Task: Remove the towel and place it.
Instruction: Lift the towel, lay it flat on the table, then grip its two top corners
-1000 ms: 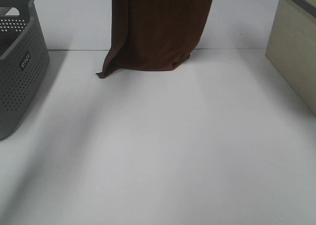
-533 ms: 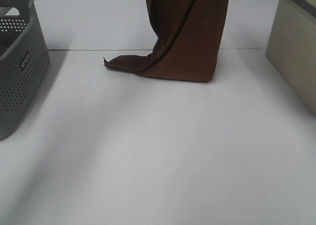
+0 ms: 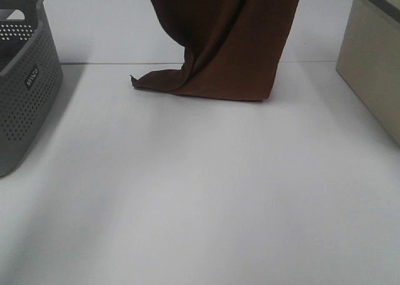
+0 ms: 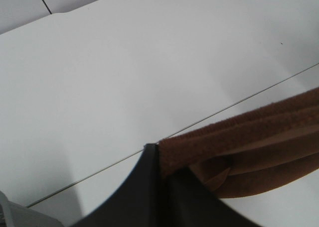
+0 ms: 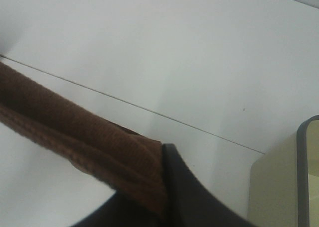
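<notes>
Well, out past the left fingers' side stands the grey perforated basket (image 3: pixel 25 79), well apart from the cloth. The left fingers (image 4: pixel 144 192) are closed on one upper corner of the dark brown towel (image 4: pixel 239 137), and its stitched hem runs straight out of the pinch toward the other arm. The right fingers (image 5: pixel 184 187) are clamped on the opposite corner, so the held short edge stretches taut between the two pairs, across the workspace.

From that edge the towel (image 3: pixel 231 41) hangs straight down below both pairs of fingers, its long axis near upright. Neither pair shows in the high view. The bottom of the cloth touches the white tabletop (image 3: pixel 200 191) just on the near side of a thin seam (image 3: pixel 94 63) in the surface. Under the left fingers it is gathered into folds, and one lower corner trails flat on the tabletop towards the basket. Under the right fingers the side edge drops straight and clean.

Both arms share the load equally, so neither is nearer. The laying-down probably turns on carrying the held edge away from the resting bottom edge while lowering it, so the length spreads out flat.

The tabletop looks smooth and matte. A broad stretch of it on the near side of the fingers shows nothing standing on it. Beyond the right fingers' side a beige box (image 3: pixel 375 66) sits near, and the straight edge should be kept off it
</notes>
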